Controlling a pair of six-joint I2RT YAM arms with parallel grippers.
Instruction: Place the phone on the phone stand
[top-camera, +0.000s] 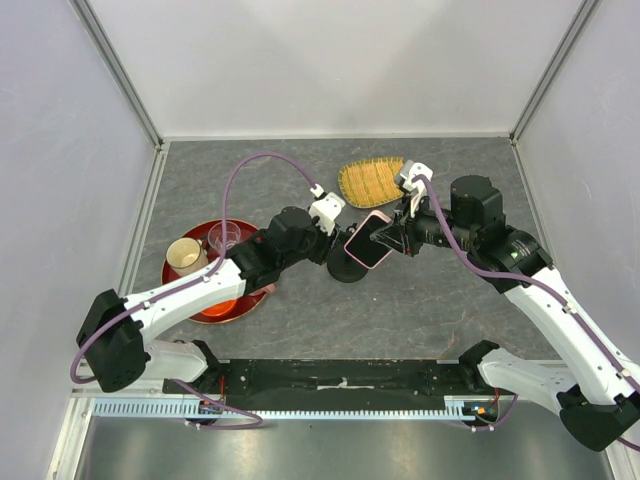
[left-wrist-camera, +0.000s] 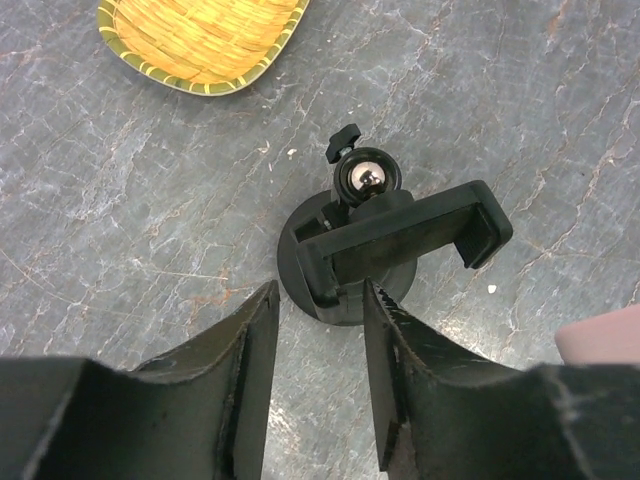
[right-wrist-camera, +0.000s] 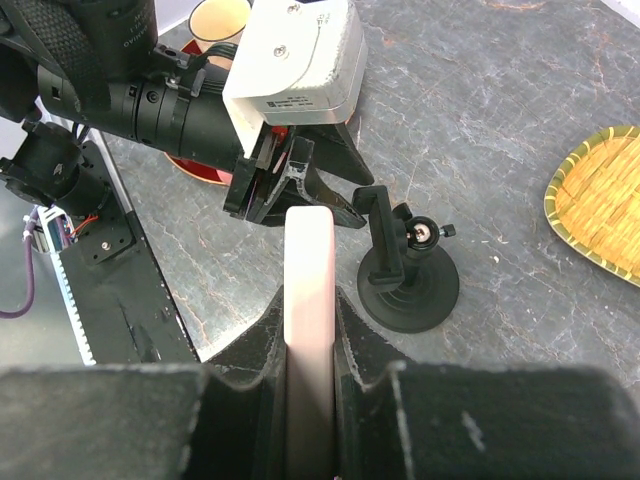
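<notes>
The phone, black screen and pale pink edge, is held tilted in the air just above and right of the phone stand. My right gripper is shut on the phone. In the right wrist view the phone stands edge-on between my right gripper's jaws, with the stand just to its right. My left gripper is open, its fingertips either side of the near end of the stand's cradle without gripping it. A pink phone corner shows at right.
A yellow woven tray lies behind the stand. A red tray at left holds a cream cup and a clear glass. The left arm reaches over the red tray. White walls enclose the grey table.
</notes>
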